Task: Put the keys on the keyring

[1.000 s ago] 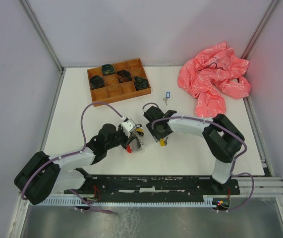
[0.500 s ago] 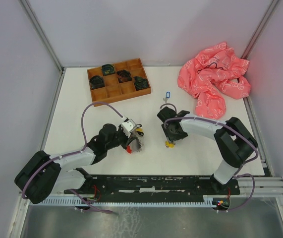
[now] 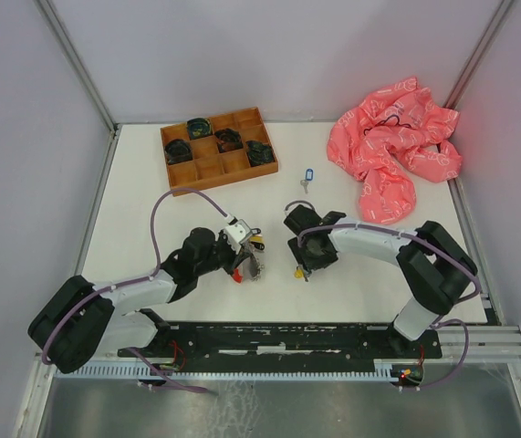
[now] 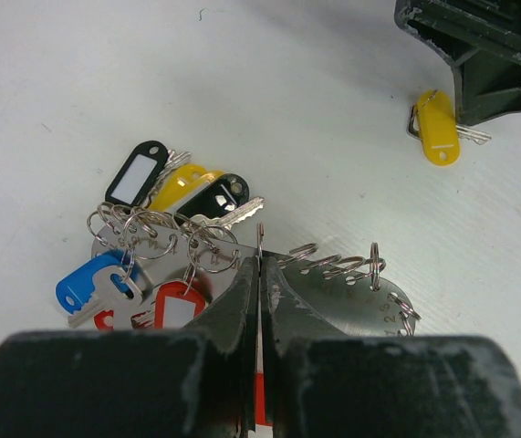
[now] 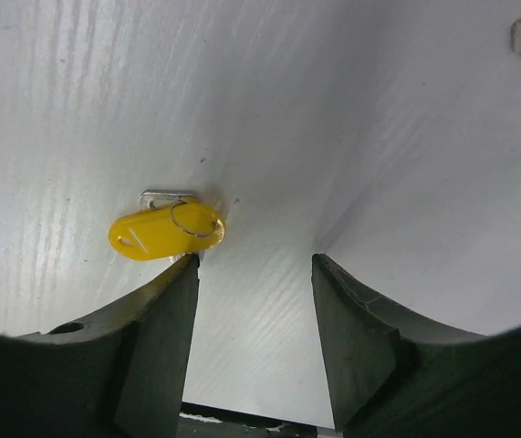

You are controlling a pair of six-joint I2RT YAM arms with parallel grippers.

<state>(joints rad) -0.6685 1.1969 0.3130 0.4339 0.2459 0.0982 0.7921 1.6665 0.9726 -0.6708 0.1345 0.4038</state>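
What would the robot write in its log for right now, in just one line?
left gripper: shut on keyring | right gripper: open, over yellow-tagged key, not gripping | blue-tagged key: untouched

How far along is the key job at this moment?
Partly done: several tagged keys already hang bunched at the keyring, which the left gripper holds with jaws shut. In hand: the right gripper, jaws open, hovers beside a loose yellow-tagged key lying on the table, not gripped. Left: threading that key, then the blue-tagged key lying alone farther back.
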